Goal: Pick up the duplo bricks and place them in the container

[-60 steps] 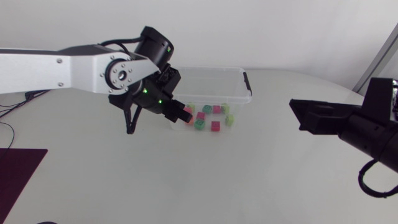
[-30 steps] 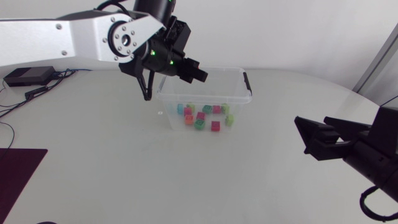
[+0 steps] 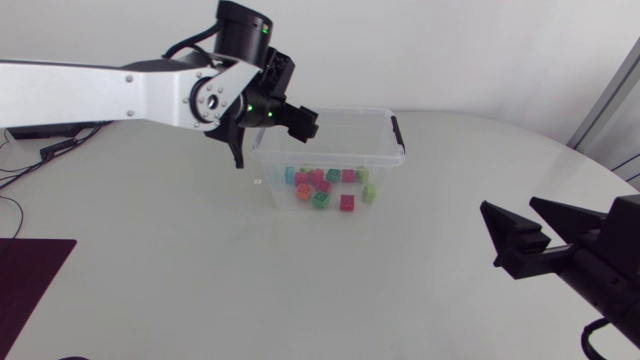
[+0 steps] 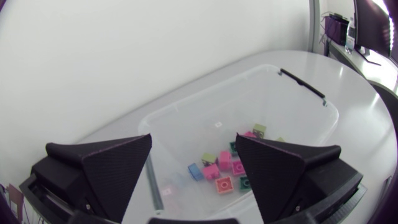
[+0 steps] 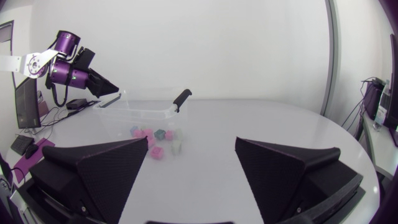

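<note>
**Head view.** The left gripper (image 3: 306,122) hangs over one end of the clear container (image 3: 385,150), fingers spread, carrying nothing. The duplo bricks (image 3: 322,186) lie inside it; none shows on the table (image 3: 200,280). The right gripper (image 3: 507,203) is wide and empty, well apart.

**Left wrist view.** The bricks lie on the container floor below the parted fingers.

**Right wrist view.** The fingers stand wide.

**Step in hand.** Placing appears complete. Next, lift clear of the rim and check for stray bricks
</note>
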### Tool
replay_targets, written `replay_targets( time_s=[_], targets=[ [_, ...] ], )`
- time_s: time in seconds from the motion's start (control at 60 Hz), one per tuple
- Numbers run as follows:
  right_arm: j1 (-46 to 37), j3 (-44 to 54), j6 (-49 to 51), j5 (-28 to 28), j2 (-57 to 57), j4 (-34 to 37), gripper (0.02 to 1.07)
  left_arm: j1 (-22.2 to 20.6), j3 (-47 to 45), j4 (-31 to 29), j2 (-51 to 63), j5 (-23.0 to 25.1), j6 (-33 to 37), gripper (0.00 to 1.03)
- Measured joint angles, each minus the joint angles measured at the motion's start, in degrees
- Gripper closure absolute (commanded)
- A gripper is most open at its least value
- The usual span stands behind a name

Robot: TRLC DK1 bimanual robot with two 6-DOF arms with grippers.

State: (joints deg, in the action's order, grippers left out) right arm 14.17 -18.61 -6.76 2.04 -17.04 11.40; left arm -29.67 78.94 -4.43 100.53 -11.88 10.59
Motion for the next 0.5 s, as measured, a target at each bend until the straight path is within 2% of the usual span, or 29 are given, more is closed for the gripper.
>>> replay_targets(
  time_s=[0.067, 0.133, 0.5],
  targets=[
    [-0.2, 0.2, 1.0, 1.2, 1.4, -0.1, 0.06, 0.7, -5.0, 4.4, -4.5, -1.1, 0.7, 0.05],
    [-0.4, 0.7, 1.9, 1.7, 2.7, -0.3, 0.06, 1.3, -8.0, 5.9, -8.5, -2.5, 1.5, 0.05],
    [-3.8, 6.4, 7.5, 3.7, 14.3, -0.5, 0.06, 8.4, -22.7, 9.6, -26.6, -3.2, 6.4, 0.06]
  ],
)
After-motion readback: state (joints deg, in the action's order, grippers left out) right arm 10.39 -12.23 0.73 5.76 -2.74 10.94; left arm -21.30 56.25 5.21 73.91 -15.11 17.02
